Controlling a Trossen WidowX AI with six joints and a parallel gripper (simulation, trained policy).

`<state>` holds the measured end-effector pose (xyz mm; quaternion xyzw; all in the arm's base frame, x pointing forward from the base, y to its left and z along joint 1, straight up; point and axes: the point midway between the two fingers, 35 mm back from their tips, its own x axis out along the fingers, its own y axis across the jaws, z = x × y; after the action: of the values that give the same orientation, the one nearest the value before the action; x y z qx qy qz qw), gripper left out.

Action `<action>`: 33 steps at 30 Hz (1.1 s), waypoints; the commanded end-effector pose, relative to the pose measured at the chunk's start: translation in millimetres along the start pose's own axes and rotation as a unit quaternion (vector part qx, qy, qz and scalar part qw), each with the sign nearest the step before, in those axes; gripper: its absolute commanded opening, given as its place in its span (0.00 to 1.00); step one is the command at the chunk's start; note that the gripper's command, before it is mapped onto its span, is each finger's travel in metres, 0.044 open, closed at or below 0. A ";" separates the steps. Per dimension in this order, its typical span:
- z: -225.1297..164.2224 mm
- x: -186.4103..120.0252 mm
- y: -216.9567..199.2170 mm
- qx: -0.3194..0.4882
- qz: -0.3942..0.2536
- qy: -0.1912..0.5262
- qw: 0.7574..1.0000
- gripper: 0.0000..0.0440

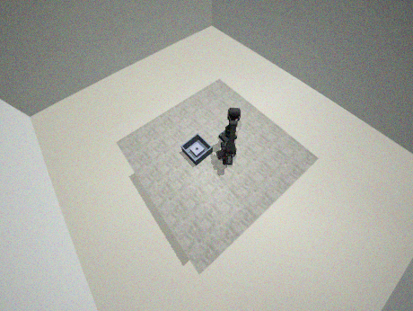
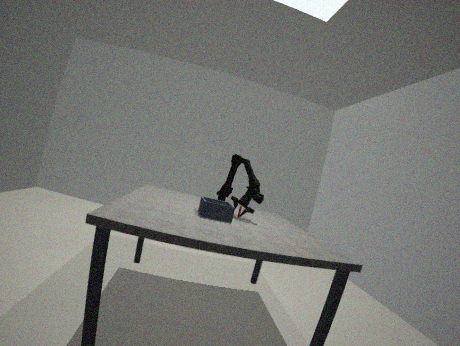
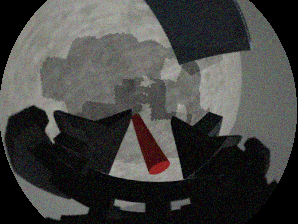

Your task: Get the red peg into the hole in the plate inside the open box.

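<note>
Top view hides the red peg point(image 2: 240, 212) point(image 3: 149, 146) entirely.

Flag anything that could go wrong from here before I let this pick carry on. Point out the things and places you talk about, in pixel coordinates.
The red peg point(image 2: 239, 211) point(image 3: 148, 143) stands between the pincer's fingers, with gaps showing beside it in the wrist view. Closing may knock or tilt it if one finger touches first.

The box point(image 1: 205, 156) point(image 2: 215, 210) point(image 3: 207, 30) sits close beside the pincer point(image 2: 241, 206) point(image 3: 152, 119), so a low sideways move might clip its wall.

The hole point(image 1: 197, 148) in the plate point(image 1: 193, 153) looks small; a tilted grip could make the peg miss.
</note>
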<state>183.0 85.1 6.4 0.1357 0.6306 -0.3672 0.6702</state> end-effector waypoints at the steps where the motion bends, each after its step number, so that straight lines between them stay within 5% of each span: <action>1: -3.1 7.5 -1.5 -0.002 -0.007 0.010 1.000 0.42; 8: -4.5 10.9 -7.0 -0.002 -0.028 0.021 0.999 0.01; 33: 78.1 -82.0 -44.4 0.056 -0.023 -0.079 0.995 0.00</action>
<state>212.6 39.6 97.3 0.1217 0.5706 -0.4162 0.6974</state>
